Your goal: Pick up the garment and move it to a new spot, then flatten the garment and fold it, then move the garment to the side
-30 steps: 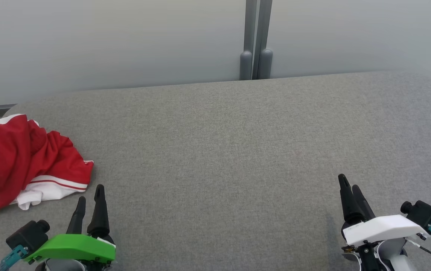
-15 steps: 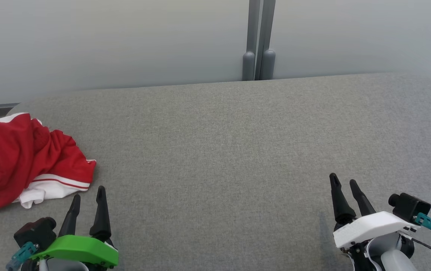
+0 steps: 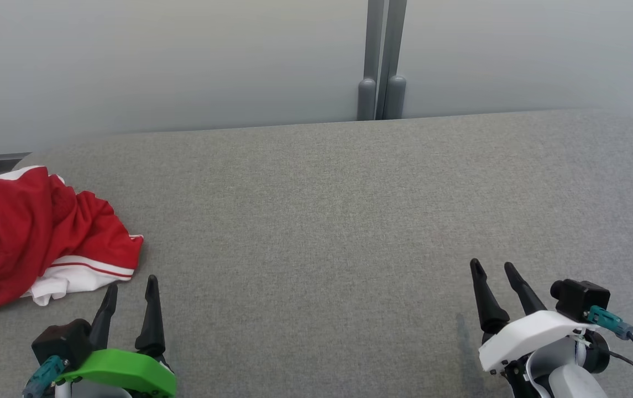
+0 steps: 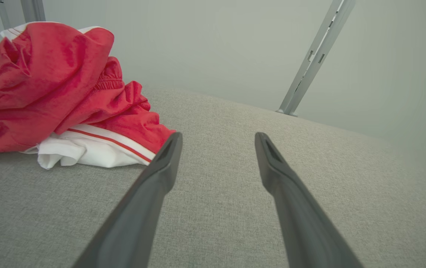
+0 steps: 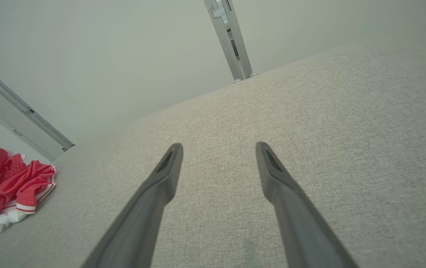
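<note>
Red cloth with white trim and a thin red stripe along the hem, the garment (image 3: 34, 237) lies in a crumpled heap at the far left of the head view. It rests on the grey woven surface (image 3: 316, 210), and part of it runs off the frame's left edge. The left tool (image 3: 131, 283), under a green cover, sits at the lower left of that view. Its two dark fingers are spread apart and hold nothing, and their tips are just beside the garment's white hem. In the left wrist view the same tool (image 4: 218, 136) points over bare grey fabric, with the red heap (image 4: 49, 85) piled at the upper left and the folded white edge beneath it. The right tool (image 3: 492, 264), under a white cover at the lower right of the head view, also stands open and empty, well apart from the garment. From its own wrist view (image 5: 219, 145) the garment (image 5: 8, 182) is a small red and white bundle at the lower left. Behind the surface is a pale wall (image 3: 156, 61) with a grey double post (image 3: 381, 61) at top centre.
</note>
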Motion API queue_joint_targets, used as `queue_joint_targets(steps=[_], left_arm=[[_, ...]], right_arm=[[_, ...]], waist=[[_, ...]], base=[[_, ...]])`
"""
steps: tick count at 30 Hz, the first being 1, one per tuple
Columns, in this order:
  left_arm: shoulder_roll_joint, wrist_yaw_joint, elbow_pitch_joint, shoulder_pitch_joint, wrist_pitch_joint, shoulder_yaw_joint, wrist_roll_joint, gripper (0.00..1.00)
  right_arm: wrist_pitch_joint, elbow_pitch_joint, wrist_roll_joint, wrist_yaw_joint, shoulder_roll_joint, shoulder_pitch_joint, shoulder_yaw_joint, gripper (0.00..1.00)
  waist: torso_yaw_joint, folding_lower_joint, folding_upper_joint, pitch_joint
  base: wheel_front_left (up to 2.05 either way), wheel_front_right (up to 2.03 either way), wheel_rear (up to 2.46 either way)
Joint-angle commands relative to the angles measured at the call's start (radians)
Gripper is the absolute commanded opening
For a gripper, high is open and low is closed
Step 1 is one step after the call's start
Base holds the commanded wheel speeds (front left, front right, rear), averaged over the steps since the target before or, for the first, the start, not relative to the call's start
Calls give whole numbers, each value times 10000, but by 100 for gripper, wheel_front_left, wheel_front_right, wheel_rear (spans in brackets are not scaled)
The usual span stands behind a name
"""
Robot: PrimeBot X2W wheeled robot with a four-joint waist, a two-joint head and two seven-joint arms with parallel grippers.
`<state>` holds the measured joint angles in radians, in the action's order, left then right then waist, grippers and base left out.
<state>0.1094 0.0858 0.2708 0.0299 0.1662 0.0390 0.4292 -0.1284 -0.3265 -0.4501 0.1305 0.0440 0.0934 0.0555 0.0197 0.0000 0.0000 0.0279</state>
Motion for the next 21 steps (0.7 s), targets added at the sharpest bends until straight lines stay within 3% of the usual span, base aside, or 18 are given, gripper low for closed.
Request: queue_joint_targets(steps=[1, 21], left_arm=[[93, 50, -1, -71, 125, 15, -313, 100], [172, 187, 797, 191, 184, -54, -1071, 100]], right_arm=[[-35, -4, 390, 2, 58, 201, 69, 100], [173, -183, 1646, 3, 73, 339, 412, 100]], waist=[[5, 0, 0, 10], [23, 0, 0, 76]], base=[[0, 0, 0], [0, 0, 0]])
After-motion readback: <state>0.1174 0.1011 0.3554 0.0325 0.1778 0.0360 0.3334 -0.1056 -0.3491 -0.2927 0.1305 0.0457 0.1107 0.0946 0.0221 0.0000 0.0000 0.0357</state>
